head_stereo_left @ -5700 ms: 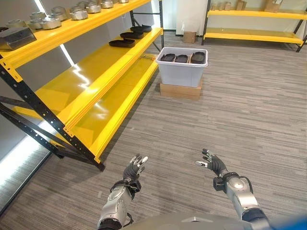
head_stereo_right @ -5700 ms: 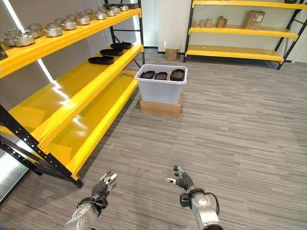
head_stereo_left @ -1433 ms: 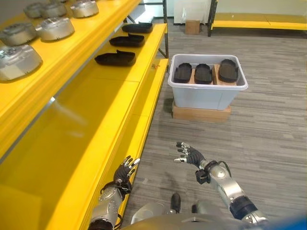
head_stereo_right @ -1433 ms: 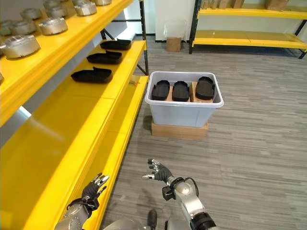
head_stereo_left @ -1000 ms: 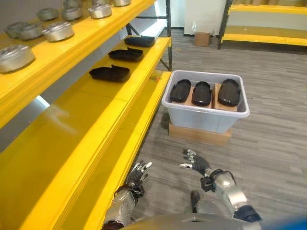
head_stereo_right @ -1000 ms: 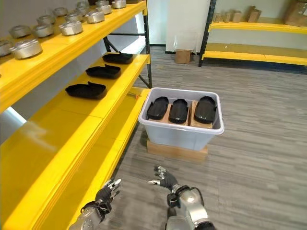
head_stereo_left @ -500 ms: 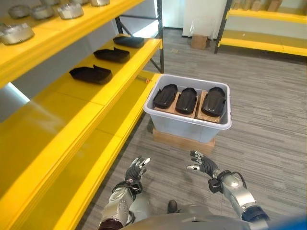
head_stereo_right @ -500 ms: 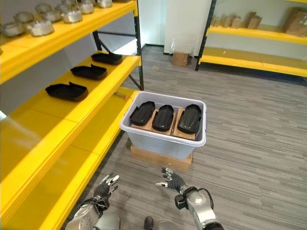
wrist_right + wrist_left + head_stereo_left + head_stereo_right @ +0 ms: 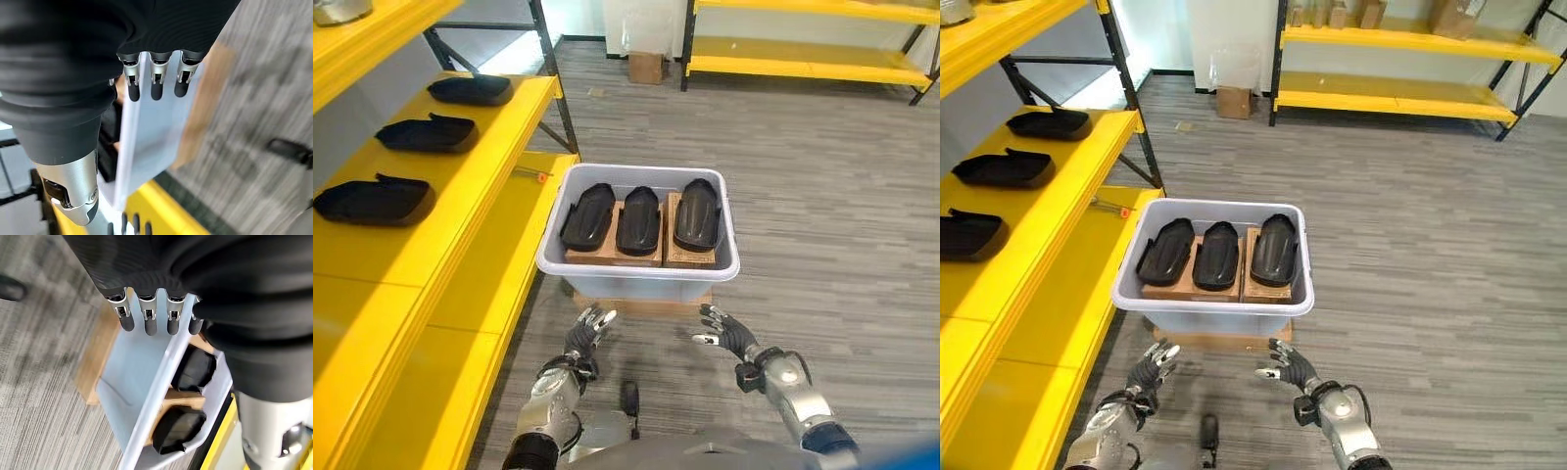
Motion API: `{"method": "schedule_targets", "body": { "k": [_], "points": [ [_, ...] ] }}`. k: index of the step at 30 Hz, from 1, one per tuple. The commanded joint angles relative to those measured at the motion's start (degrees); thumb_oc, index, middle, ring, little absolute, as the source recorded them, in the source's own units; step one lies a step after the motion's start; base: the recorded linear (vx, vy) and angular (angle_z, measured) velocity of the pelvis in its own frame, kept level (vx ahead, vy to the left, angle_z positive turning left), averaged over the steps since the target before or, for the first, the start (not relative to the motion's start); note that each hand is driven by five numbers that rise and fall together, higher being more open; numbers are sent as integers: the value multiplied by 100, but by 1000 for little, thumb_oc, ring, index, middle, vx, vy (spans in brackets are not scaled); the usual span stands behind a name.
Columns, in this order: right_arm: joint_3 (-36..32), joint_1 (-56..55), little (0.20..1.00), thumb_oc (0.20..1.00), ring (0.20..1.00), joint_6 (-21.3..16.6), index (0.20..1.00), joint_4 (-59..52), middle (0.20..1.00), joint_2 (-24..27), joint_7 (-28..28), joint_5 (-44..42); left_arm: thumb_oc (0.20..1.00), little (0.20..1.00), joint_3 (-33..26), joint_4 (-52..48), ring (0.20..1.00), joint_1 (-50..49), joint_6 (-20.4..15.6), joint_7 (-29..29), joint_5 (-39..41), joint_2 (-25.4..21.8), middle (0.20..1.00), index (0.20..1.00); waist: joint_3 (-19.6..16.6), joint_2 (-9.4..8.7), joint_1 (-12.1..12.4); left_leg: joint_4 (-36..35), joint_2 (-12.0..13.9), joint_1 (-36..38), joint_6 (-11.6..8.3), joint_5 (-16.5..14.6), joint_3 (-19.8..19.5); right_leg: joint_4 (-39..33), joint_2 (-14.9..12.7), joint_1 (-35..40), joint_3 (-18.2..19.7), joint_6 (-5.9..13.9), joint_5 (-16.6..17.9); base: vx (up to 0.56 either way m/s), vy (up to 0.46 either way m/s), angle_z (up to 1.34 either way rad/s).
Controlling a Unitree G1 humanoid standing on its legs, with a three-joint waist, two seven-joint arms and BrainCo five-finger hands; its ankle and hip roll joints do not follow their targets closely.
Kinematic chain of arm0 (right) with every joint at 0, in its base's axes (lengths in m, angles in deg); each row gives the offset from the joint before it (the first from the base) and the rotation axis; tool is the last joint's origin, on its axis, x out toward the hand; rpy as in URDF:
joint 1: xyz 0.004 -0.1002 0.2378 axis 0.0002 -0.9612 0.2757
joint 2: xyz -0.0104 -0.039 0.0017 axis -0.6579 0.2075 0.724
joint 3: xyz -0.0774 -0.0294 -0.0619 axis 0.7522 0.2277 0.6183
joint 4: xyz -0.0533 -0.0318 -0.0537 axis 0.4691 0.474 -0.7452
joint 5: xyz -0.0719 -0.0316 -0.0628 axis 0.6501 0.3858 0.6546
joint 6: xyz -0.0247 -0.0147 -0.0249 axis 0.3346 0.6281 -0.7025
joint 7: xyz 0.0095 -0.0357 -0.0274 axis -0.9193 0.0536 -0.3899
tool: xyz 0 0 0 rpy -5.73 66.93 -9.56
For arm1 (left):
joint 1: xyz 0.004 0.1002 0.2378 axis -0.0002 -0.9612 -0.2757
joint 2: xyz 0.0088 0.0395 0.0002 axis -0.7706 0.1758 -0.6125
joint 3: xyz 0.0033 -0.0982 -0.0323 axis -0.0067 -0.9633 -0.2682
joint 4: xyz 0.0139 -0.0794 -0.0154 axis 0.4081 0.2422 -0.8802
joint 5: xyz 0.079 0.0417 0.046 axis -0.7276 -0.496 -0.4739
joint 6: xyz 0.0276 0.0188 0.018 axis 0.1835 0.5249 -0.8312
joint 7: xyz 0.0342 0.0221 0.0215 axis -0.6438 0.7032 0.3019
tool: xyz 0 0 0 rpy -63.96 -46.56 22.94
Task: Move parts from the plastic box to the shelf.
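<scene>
The floor [image 9: 822, 196] of grey striped carpet takes most of the frame. A yellow shelf [image 9: 421, 245] runs down the left side, and on its middle level three black parts [image 9: 372, 199] lie in a row toward the upper left, well apart from each other; a small orange-tipped tool [image 9: 530, 174] lies on the lower level near the box's upper left corner. A second yellow rack [image 9: 803, 59] crosses the top of the frame, with a small carton [image 9: 646, 67] on the floor beside it. In the centre stands the box [image 9: 636, 277], pale grey plastic, set on a flat cardboard base [image 9: 641, 305] that peeks out below its near wall. Inside it three more black parts lie side by side on cardboard: one at left [image 9: 587, 215], one in the middle [image 9: 637, 219], one at right [image 9: 696, 212], each close beside the next. Below the box, at lower centre, both hands are raised and hold nothing. The left hand [image 9: 586, 331] hangs just below the box's lower left corner, fingers straight and slightly fanned. The right hand [image 9: 726, 333] sits below the lower right corner, fingers spread and relaxed, thumb apart. Neither touches the box.
</scene>
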Motion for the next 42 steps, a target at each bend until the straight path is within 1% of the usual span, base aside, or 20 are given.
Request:
{"method": "schedule_targets", "body": {
  "k": [1, 11, 15, 16, 19, 20, 22, 23, 24, 25, 26, 27, 28, 29, 32, 34, 39, 40, 41, 42],
  "points": [
    [18, -29, 1000, 1000, 1000, -181, 1000, -192, 1000, -231, -102, -183, 1000, 1000, -25, -270, 1000, -341, -236, -6, 123, -257, 1000, 1000, -246, -209, 235, 711, 398, -290, -673, -740, 5, -634, -63, 240, 85, -228, 1234, 92, 109, 13],
    [114, 122, 1000, 1000, 1000, -178, 1000, -168, 1000, -279, -110, -176, 1000, 1000, -17, -214, 1000, -289, -195, -8, 126, -268, 1000, 1000, -330, -225, 278, 916, 267, -289, -595, -1007, 31, -816, -274, 317, 86, -104, 1330, 61, 65, -5],
    [181, 193, 1000, 1000, 1000, -185, 1000, -151, 1000, -337, -117, -184, 1000, 1000, 33, -246, 1000, -270, -175, -44, 67, -315, 1000, 1000, -247, -142, 278, 997, 184, -281, -512, -1070, -51, -44, -241, 88, 83, -70, 1229, 59, 151, 5],
    [232, 198, 1000, 1000, 1000, -189, 1000, -162, 1000, -359, -127, -193, 1000, 1000, 107, -268, 1000, -261, -166, -75, -36, -385, 1000, 1000, -169, -63, 232, 932, 128, -192, -434, -1044, -136, 617, -217, -208, 69, -59, 1394, 68, 249, 15],
    [322, 141, 1000, 1000, 1000, -204, 1000, -176, 1000, -409, -135, -229, 1000, 1000, 108, -228, 1000, -281, -151, -108, -171, -336, 1000, 1000, -43, 104, 113, 802, 73, 99, -329, -959, -225, 1963, -84, -832, -5, -141, 1902, 69, 260, 24],
    [324, 141, 1000, 1000, 1000, -204, 1000, -176, 1000, -406, -134, -230, 1000, 1000, 106, -228, 1000, -280, -151, -108, -172, -333, 1000, 1000, -44, 97, 115, 800, 66, 95, -331, -958, -220, 1998, -90, -855, 2, -142, 1886, 37, 148, 7],
    [380, 105, 1000, 1000, 1000, -203, 1000, -167, 1000, -429, -139, -255, 1000, 1000, 160, -236, 1000, -316, -148, -121, -220, -292, 1000, 1000, 4, 207, 64, 731, 70, 360, -281, -1013, -252, 2357, -104, -1214, -357, -254, 1663, 110, 142, 9],
    [380, 105, 1000, 1000, 1000, -203, 1000, -167, 1000, -427, -139, -255, 1000, 1000, 160, -235, 1000, -316, -150, -121, -221, -290, 1000, 1000, 9, 204, 48, 727, 63, 369, -283, -1014, -267, 2371, -114, -1207, -372, -257, 1645, 212, 102, 18],
    [392, 90, 1000, 1000, 1000, -210, 1000, -112, 1000, -398, -126, -261, 1000, 1000, 186, -153, 1000, -315, -150, -121, -250, -204, 1000, 1000, 6, 242, -83, 627, 27, 573, -292, -1055, -356, 1975, 148, -1575, -462, -265, 1428, 252, 16, 13],
    [393, 77, 1000, 1000, 1000, -202, 1000, -127, 1000, -354, -127, -279, 1000, 1000, 200, -133, 1000, -293, -137, -112, -264, -178, 1000, 1000, 22, 158, -164, 547, -80, 720, -300, -1143, -383, 1313, 249, -1763, -602, -230, 1535, 332, 14, -10],
    [407, 59, 1000, 1000, 1000, -199, 1000, -137, 1000, -320, -127, -279, 1000, 1000, 186, -140, 1000, -307, -137, -107, -287, -130, 1000, 1000, 13, 162, -219, 467, -94, 839, -316, -1217, -395, 772, 216, -1775, -858, -201, 1654, 352, -51, -4],
    [414, 15, 1000, 1000, 1000, -197, 1000, -134, 1000, -308, -127, -263, 1000, 1000, 128, -126, 1000, -352, -153, -77, -293, -20, 1000, 1000, -54, 126, -240, 382, -121, 1003, -381, -1281, -320, 74, 104, -1794, -1284, -126, 1808, 306, -59, 24],
    [444, -7, 1000, 1000, 1000, -194, 1000, -150, 1000, -300, -128, -228, 1000, 1000, 108, -117, 1000, -366, -167, -30, -272, 12, 1000, 1000, -79, 121, -270, 353, -93, 1107, -418, -1284, -313, -182, 143, -1719, -1413, -107, 1890, 316, -108, 52],
    [405, -41, 1000, 1000, 1000, -185, 1000, -166, 1000, -340, -148, -189, 1000, 1000, 124, -85, 1000, -355, -159, -19, -260, -18, 1000, 1000, -119, 64, -271, 386, -78, 1189, -466, -1298, -346, -361, 193, -1475, -1235, -148, 1877, 226, -117, 66],
    [387, -49, 1000, 1000, 1000, -197, 1000, -164, 1000, -319, -134, -202, 1000, 1000, 203, -54, 1000, -302, -184, -6, -285, -12, 1000, 1000, -216, -33, -274, 473, -58, 1162, -527, -1303, -383, -393, 385, -1207, -908, -224, 1968, 160, -125, 16],
    [378, 11, 1000, 1000, 1000, -203, 1000, -193, 1000, -254, -137, -204, 1000, 1000, 234, -62, 1000, -286, -203, -3, -251, -21, 1000, 1000, -241, -19, -228, 501, -4, 1178, -573, -1324, -373, -440, 356, -1106, -1067, -247, 1926, 136, -143, 11],
    [328, 31, 1000, 1000, 1000, -212, 1000, -206, 1000, -214, -100, -210, 1000, 1000, 265, -82, 1000, -285, -216, 25, -242, 3, 1000, 1000, -299, 14, -248, 640, 170, 1175, -731, -1281, -364, -382, 491, -979, -1057, -334, 1708, 107, -131, 0],
    [316, 42, 1000, 1000, 1000, -221, 1000, -219, 1000, -196, -102, -206, 1000, 1000, 260, -79, 1000, -277, -225, 33, -237, 13, 1000, 1000, -293, 10, -261, 984, 186, 1084, -816, -1268, -301, -385, 493, -920, -1040, -363, 1647, 75, -114, 14],
    [303, 56, 1000, 1000, 1000, -226, 1000, -225, 1000, -175, -102, -196, 1000, 1000, 279, -86, 1000, -270, -230, 45, -219, 15, 1000, 1000, -251, -28, -259, 1650, 205, 861, -921, -1200, -238, -403, 476, -806, -1018, -407, 1610, 110, -232, 19],
    [274, 106, 1000, 1000, 1000, -214, 1000, -203, 1000, -142, -88, -189, 1000, 1000, 318, -75, 1000, -260, -216, 61, -153, -6, 1000, 1000, -90, -122, -219, 3075, 199, 256, -1077, -934, -205, -392, 414, -591, -975, -492, 1545, 78, -236, 17]
  ]
}}
